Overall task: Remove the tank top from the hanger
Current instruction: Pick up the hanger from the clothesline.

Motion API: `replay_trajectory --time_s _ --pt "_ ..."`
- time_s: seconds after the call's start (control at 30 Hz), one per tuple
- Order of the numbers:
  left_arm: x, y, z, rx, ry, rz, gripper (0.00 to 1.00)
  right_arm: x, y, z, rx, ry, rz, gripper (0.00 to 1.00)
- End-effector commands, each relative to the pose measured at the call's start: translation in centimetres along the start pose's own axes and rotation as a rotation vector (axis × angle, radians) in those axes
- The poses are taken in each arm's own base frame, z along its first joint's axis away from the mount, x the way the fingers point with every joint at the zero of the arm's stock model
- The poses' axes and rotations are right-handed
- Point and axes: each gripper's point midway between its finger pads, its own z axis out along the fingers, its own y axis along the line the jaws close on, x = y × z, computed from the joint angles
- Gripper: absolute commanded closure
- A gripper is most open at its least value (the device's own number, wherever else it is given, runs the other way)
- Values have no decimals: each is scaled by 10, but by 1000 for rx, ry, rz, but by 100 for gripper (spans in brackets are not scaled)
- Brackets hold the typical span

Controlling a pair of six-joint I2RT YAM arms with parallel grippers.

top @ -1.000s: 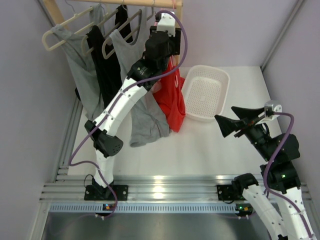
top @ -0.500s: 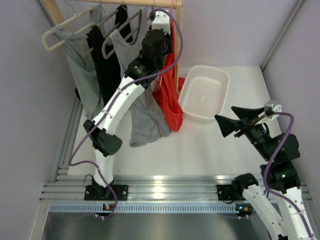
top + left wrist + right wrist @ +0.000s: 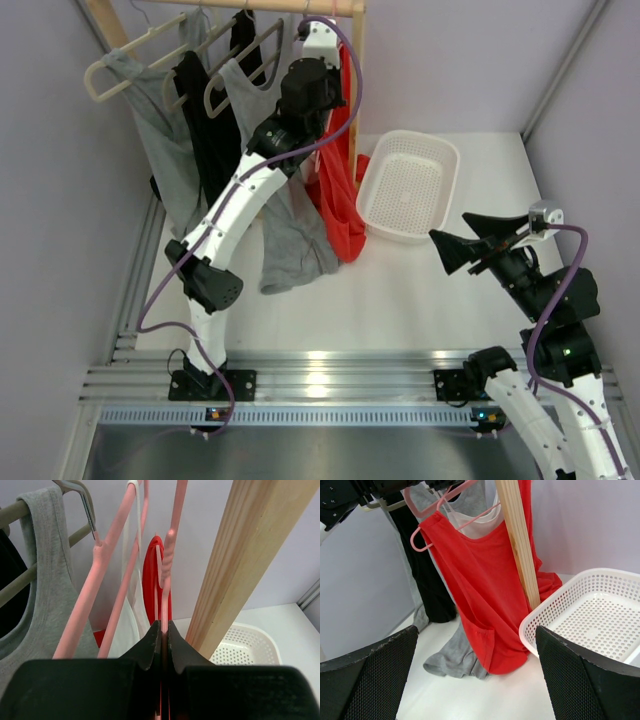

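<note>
White table [image 3: 420, 290] carries everything. The wooden rack [image 3: 250, 555] is at the back left, its upright post close to the left wrist cam. Left arm [image 3: 240, 200] is stretched up and back to the right end of the rack's rail. Right arm [image 3: 555, 310] is parked low at the near right, well apart from the clothes. On the rail, left to right: grey tank top [image 3: 150, 130], black tank top [image 3: 210, 130], second grey tank top [image 3: 295, 240], then the red tank top [image 3: 480, 590]. The red one is on its pink hanger [image 3: 167, 580], just beside the post, with its lower part down on the table next to the white perforated basket [image 3: 547, 607]. A white garment [image 3: 475, 525] shows inside its neckline. Left gripper [image 3: 164, 627] is clamped tight, fingers pinching a thin arm of the pink hanger, a red strap right behind it. Right gripper [image 3: 477, 680] is spread wide, holding nothing, aimed at the red top and basket.
</note>
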Motion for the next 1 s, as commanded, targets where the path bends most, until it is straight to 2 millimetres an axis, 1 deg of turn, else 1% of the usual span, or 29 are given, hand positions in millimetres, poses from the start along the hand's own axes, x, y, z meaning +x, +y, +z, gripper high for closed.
replay_trajectory --time_s 0.0,0.17,0.27,0.4,0.57,0.6,0.67,0.7,0.8,0.83,0.87,0.93,0.97 --pt "-61 5 -25 41 -132 -63 100 -12 8 -4 -18 -25 -13 1" --pt "-74 2 -32 81 -156 -67 100 -13 8 -4 -20 -25 -9 1" --pt "-91 5 -39 88 -197 -59 100 -13 9 -4 -23 -26 -8 1" --pt "-104 3 -45 117 -229 -51 100 -13 9 -4 -25 -25 -9 0" --pt "-110 5 -52 119 -240 -54 100 -12 10 -5 -25 -22 -15 1" --pt "-115 7 -56 119 -249 -57 100 -13 10 -5 -24 -24 -12 0" --pt "-111 6 -58 125 -240 -55 100 -12 11 -6 -29 -20 -13 1" --pt "-113 8 -60 125 -243 -65 100 -12 11 -6 -29 -20 -13 1" --pt "-111 10 -71 139 -228 -83 100 -12 10 -6 -28 -21 -13 1" --pt "-120 15 -84 141 -242 -95 100 -12 11 -7 -29 -20 -13 1" --pt "-106 14 -83 140 -210 -98 100 -12 11 -7 -29 -20 -13 1" --pt "-107 16 -92 152 -211 -107 100 -11 10 -6 -29 -19 -14 1" --pt "-106 20 -101 155 -210 -107 100 -11 10 -6 -27 -18 -13 1"
